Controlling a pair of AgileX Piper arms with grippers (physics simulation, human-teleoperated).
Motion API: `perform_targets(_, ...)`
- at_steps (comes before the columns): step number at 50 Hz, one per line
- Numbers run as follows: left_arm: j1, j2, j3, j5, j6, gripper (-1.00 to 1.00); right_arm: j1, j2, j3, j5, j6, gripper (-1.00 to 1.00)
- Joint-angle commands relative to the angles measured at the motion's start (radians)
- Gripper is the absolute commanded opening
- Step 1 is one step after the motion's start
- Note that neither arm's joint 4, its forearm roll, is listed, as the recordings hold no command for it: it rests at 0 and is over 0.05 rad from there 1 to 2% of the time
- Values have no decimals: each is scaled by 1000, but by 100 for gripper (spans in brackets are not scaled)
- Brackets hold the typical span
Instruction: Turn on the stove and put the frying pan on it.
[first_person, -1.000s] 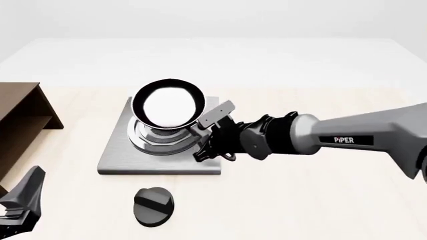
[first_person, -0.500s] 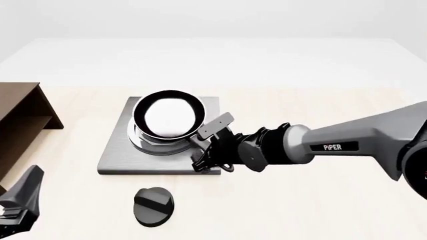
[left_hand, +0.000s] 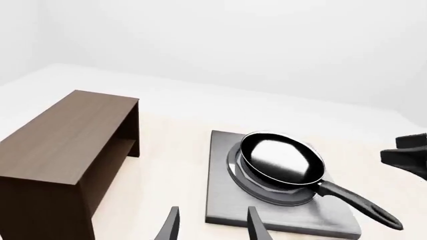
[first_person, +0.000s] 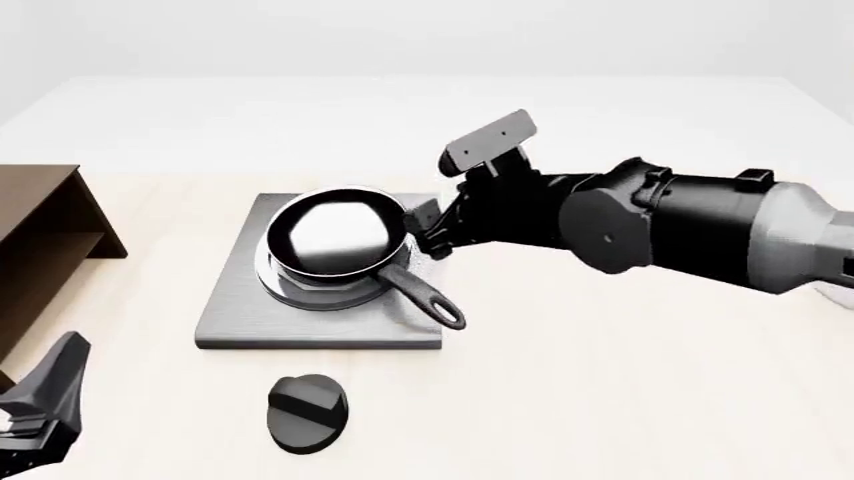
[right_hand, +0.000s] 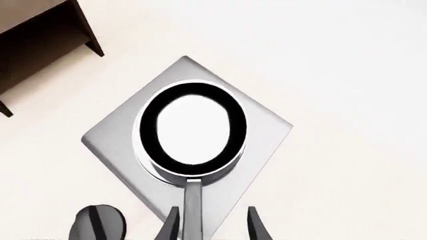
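Resting on the stove (first_person: 240, 318) rings, frying pan (first_person: 334, 238) with handle toward the open right end effector (first_person: 434, 232); knob (first_person: 308, 411) on tabletop nearer the open left end effector (left_hand: 210, 227)

A pale wooden table (first_person: 641, 380) fills the scene under even, soft light; a brown wooden shelf (left_hand: 63, 150) stands at its left edge, plain white walls behind

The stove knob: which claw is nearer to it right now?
Left. The left claw sits low beside the knob, on its left. The right claw is raised past the frying pan, across the stove.
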Motion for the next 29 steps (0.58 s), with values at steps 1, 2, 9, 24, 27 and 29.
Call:
perform_targets(1,1,-4,-4,8,2,100,-4,-267,70,53,20,100)
perform_targets(2,1,-4,-4,8,2,100,-4,-267,70,53,20,100)
perform_targets(9,7,-4,-12,10,11,100,-216,-822,526,-133,64,100)
perform_targets(24,12,-3,-9,-14,32,100,-737,-1566,973,-7,245,100)
perform_targets(27,16,-3,-6,-24,30,100,-690,-1566,968,-69,107,100)
perform_targets(29,24,10,14,-43,26,100,-648,-1566,1030,-76,139,100)
